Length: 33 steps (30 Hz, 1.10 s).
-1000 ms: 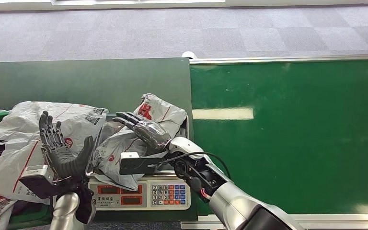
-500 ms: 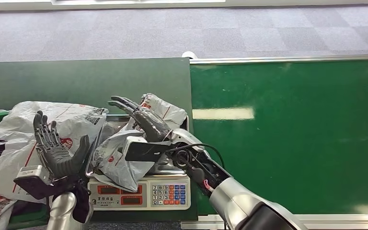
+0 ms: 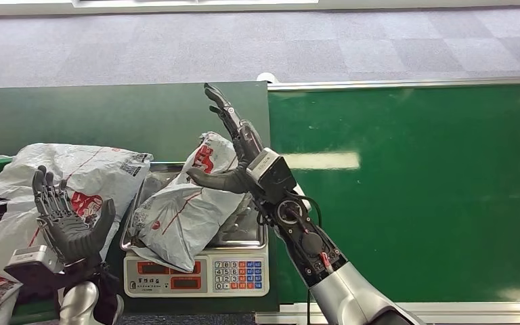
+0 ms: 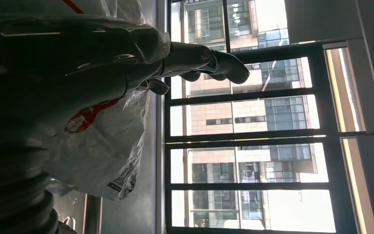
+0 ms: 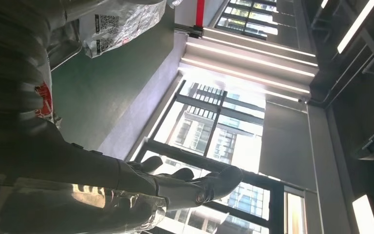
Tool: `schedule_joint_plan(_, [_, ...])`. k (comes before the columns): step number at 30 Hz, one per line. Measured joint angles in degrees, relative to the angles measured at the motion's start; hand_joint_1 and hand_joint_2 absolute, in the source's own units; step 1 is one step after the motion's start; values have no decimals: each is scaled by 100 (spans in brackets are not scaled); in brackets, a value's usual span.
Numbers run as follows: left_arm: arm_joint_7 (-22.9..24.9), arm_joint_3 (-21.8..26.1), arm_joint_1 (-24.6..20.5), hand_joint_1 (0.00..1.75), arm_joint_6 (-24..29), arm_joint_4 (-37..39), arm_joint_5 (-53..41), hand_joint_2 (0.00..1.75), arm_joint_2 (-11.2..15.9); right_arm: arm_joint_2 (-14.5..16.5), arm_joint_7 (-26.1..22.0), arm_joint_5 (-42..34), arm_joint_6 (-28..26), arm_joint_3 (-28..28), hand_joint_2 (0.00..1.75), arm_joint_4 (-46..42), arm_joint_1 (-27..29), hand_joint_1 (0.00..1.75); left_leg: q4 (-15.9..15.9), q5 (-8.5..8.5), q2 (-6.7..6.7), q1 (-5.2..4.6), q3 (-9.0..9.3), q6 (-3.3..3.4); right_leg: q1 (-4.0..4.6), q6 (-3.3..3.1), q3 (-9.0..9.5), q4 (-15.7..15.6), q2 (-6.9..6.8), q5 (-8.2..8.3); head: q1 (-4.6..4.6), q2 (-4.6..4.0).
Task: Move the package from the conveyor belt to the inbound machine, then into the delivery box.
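While the package point(image 3: 183, 213) lies crumpled on the scale tray point(image 3: 244, 233) of the inbound machine, both hands are held spread and empty: right hand point(image 3: 233, 145) above, left hand point(image 3: 64, 217) beside. Slippage, perhaps, is risked if loose film is grasped.

The head view looked forward and down from high on the robot, over the scale point(image 3: 196, 274) and green conveyor belt point(image 3: 406, 189). Both wrist views sat close behind their hands, turned sideways and tilted up toward windows point(image 4: 243, 161). The head and right wrist views shared the grey package point(image 3: 183, 213).
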Motion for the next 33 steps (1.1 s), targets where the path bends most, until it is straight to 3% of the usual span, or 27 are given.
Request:
schedule_joint_plan(9, [0,21,128,0,55,-92,-38,175,-3,-47,1,-235,-3,-265,175,-227,231,0,0,0,-1,0,0,0,0,0,1,0,0,0,0,0])
schedule_joint_plan(17, [0,29,503,0,-147,-418,-223,175,-16,-135,0,-572,-236,-985,175,-306,927,0,0,-1,-2,0,-2,0,-1,1,-3,-1,-1,-1,0,0])
schedule_joint_plan(27, [0,-835,557,0,-492,-768,-827,175,103,-241,403,-161,-1025,-1992,175,-308,1315,0,0,-1,-3,-1,3,0,-2,0,0,-2,-1,0,-1,0])
schedule_joint_plan(33, [0,-1550,447,0,-605,-727,-1571,175,306,-266,888,276,-1105,-2424,175,-235,1530,0,0,-2,-1,-1,-1,0,-2,0,-2,-2,0,0,-1,0])
